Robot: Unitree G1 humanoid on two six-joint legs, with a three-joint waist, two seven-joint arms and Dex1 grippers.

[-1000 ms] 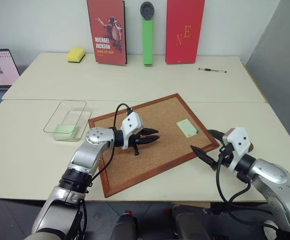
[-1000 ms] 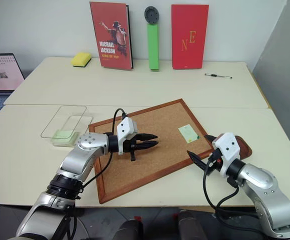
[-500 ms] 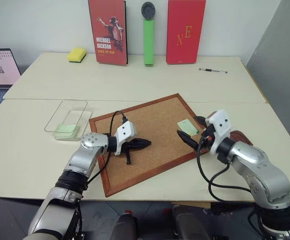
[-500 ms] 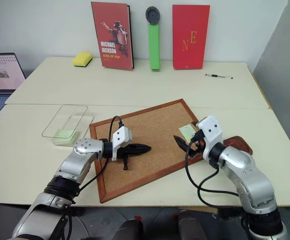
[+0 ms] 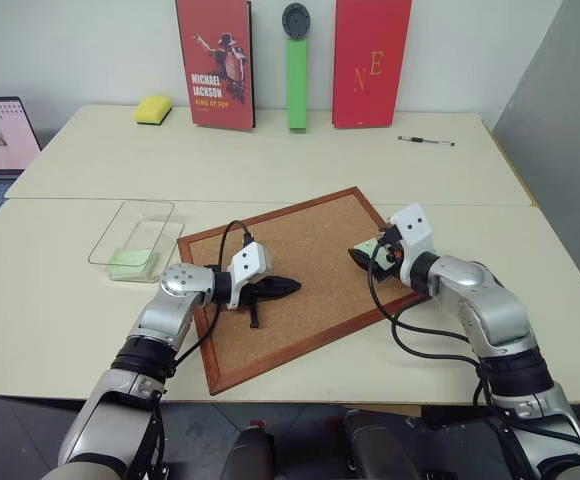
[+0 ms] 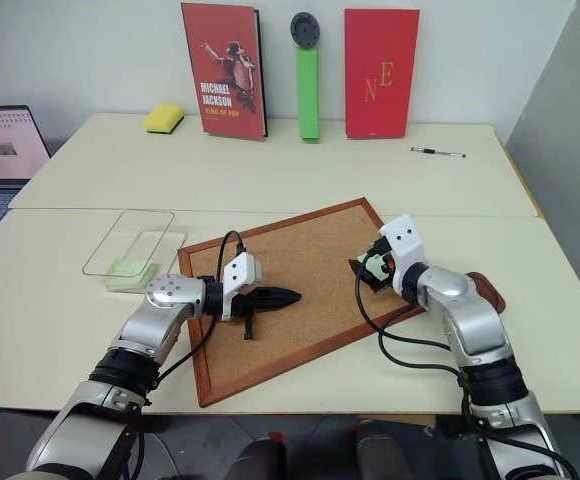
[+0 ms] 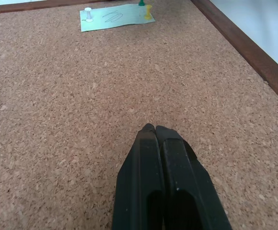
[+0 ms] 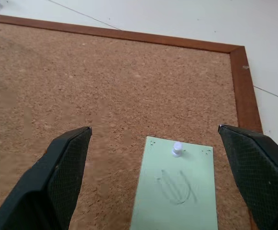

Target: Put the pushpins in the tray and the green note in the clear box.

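Right gripper (image 8: 153,139), spread wide, hangs over the green note (image 8: 176,194) pinned at the cork board's (image 8: 81,81) right edge, so it should narrow onto the white pushpin (image 8: 177,149) and pull straight up.

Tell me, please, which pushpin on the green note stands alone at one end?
The white pushpin; the yellow pushpin and green pushpin sit together at the green note's other end.
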